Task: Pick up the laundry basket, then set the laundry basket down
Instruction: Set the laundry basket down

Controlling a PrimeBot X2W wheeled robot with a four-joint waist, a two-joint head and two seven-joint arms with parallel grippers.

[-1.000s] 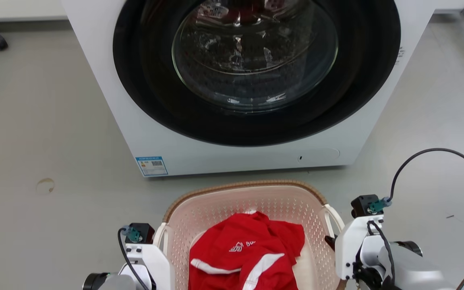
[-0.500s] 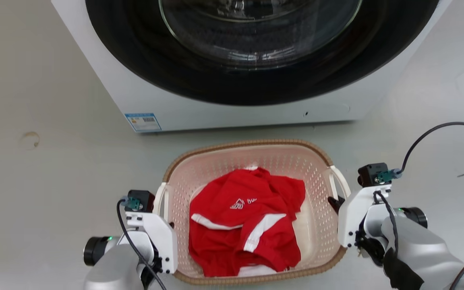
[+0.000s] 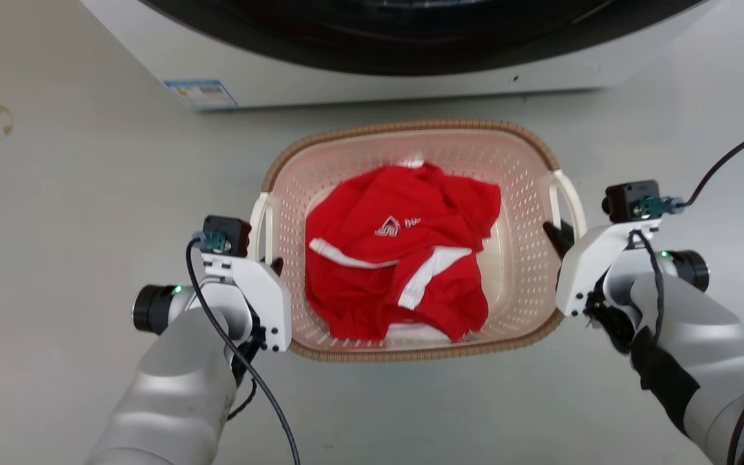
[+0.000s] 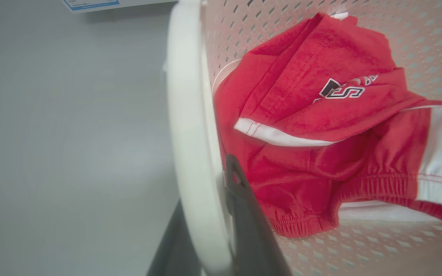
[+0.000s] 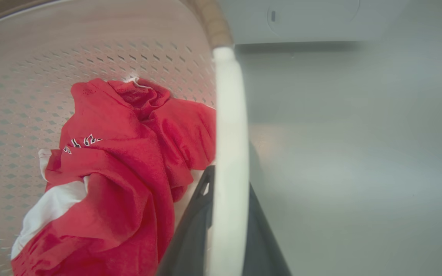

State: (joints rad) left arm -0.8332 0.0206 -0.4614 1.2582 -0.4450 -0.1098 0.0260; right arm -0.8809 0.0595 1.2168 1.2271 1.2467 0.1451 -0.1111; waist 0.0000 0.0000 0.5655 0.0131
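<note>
The laundry basket (image 3: pixel 411 126), cream and perforated with a brown woven-look rim, sits just in front of the washer and holds a red garment (image 3: pixel 398 258). My left gripper (image 3: pixel 270 263) is shut on the basket's white left handle (image 3: pixel 259 219). In the left wrist view that handle (image 4: pixel 190 134) runs between the two dark fingers of the left gripper (image 4: pixel 205 191). My right gripper (image 3: pixel 560 234) is shut on the white right handle (image 3: pixel 571 194). The right wrist view shows this handle (image 5: pixel 228 115) clamped in the right gripper (image 5: pixel 228 172), beside the red garment (image 5: pixel 121 172). Whether the basket is off the floor I cannot tell.
The white washer (image 3: pixel 346 71) with its dark round door stands directly behind the basket, a blue label (image 3: pixel 201 93) at its lower left corner. Pale grey floor (image 3: pixel 55 226) spreads to both sides and in front. A black cable (image 3: pixel 727 161) loops off my right wrist.
The head camera has tilted down, so the washer slid toward the picture's top and the whole basket now shows. Both grippers stay clamped on the handles.
</note>
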